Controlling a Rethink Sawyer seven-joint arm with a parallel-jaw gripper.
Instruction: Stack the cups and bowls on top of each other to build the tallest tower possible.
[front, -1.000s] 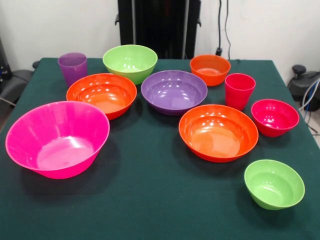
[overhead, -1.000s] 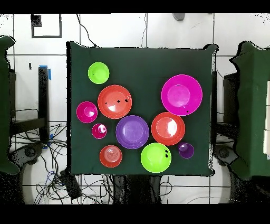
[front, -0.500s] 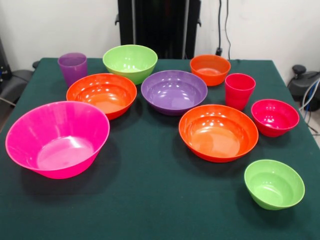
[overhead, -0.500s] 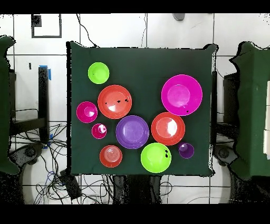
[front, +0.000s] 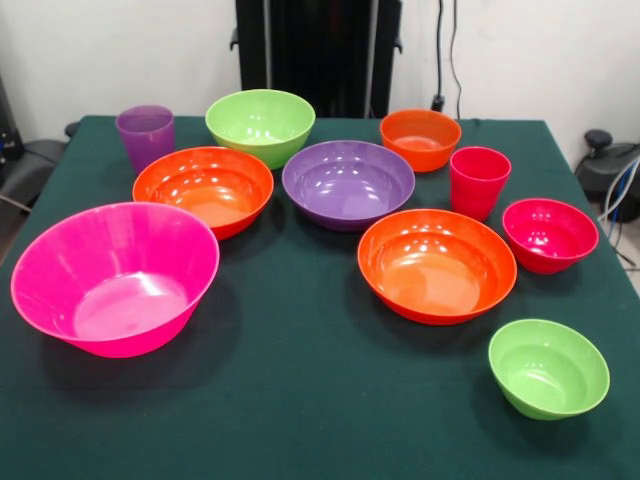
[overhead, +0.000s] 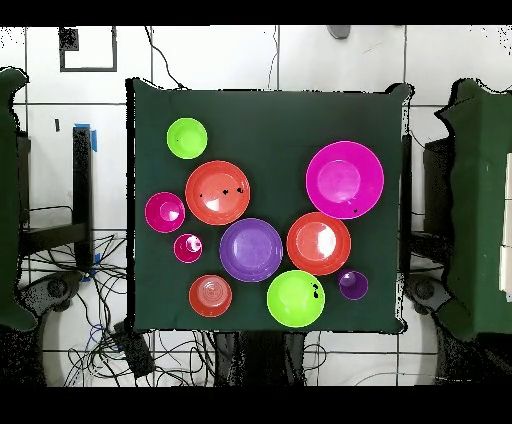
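Observation:
Every bowl and cup stands apart, upright, on the green table (front: 300, 400); no tower shows. A wide hot pink bowl (front: 115, 277) (overhead: 344, 179) is at the front left. Two large orange bowls (front: 203, 188) (front: 437, 264) flank a purple bowl (front: 348, 183) (overhead: 250, 249). At the back stand a large lime green bowl (front: 260, 125) (overhead: 295, 298), a small orange bowl (front: 420, 138) and a purple cup (front: 145, 136) (overhead: 352, 284). To the right are a red-pink cup (front: 479, 181) (overhead: 187, 247), a small red-pink bowl (front: 549, 234) and a small lime green bowl (front: 548, 367) (overhead: 186, 137). The gripper shows in neither view.
The table's green cloth (overhead: 270, 120) has a bare stretch along its front. Cables (overhead: 90, 340) lie on the tiled floor around the table. Other green-covered furniture (overhead: 480, 200) stands to the side in the overhead view.

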